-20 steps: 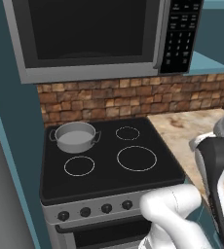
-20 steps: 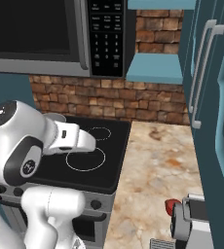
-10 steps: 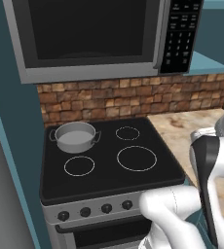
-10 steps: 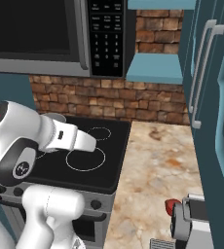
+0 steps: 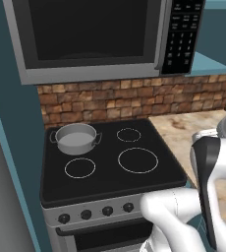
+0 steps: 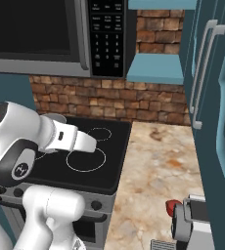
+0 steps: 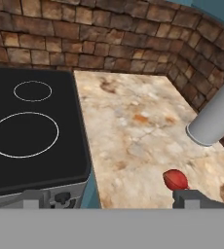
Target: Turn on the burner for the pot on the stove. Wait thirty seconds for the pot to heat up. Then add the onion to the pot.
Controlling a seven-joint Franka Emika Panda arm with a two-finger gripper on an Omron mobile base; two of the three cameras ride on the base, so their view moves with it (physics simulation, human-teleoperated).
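The grey pot (image 5: 75,138) stands on the back left burner of the stove (image 5: 105,183), covering that zone. A row of black knobs (image 5: 86,214) lines the steel front. The small red onion (image 7: 175,180) lies on the marble counter near its front edge, to the right of the stove. My gripper (image 7: 115,200) hangs high by the stove, open wide and holding nothing. The onion sits well beyond my right fingertip (image 7: 194,198). In the right base view the hand (image 6: 191,222) is far to the left of the onion (image 6: 172,208).
A microwave (image 5: 93,37) hangs above the stove before a brick backsplash (image 5: 134,98). The marble counter (image 7: 133,126) stretches right of the cooktop. Tall teal cabinet doors (image 6: 217,97) stand at the counter's right end. Two white-ringed zones (image 7: 24,134) lie near my hand.
The forearm has sunk and shifted slightly in the left base view. The pot and the onion have stayed put, and the gripper has stayed open.
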